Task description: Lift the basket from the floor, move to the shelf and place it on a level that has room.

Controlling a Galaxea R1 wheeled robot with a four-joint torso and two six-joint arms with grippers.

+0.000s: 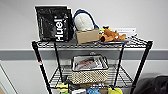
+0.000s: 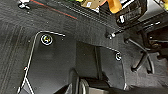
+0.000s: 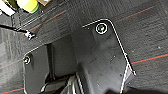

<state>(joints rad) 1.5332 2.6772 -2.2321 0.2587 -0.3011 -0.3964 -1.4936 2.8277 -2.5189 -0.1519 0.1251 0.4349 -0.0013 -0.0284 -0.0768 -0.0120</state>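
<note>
Grey wall behind; basket [image 1: 89, 70] upright on level [image 1: 120, 75], long axis crosswise.

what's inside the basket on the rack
A magazine with a photo on its cover lies flat in the basket, covering the opening. Anything beneath it is hidden by the cover and the woven sides.

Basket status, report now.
Basket sitting on the shelf's second tier, magazine on top. Top tier holds black Huel bag, cardboard box, plush toys. Grippers' state unreadable.
</note>
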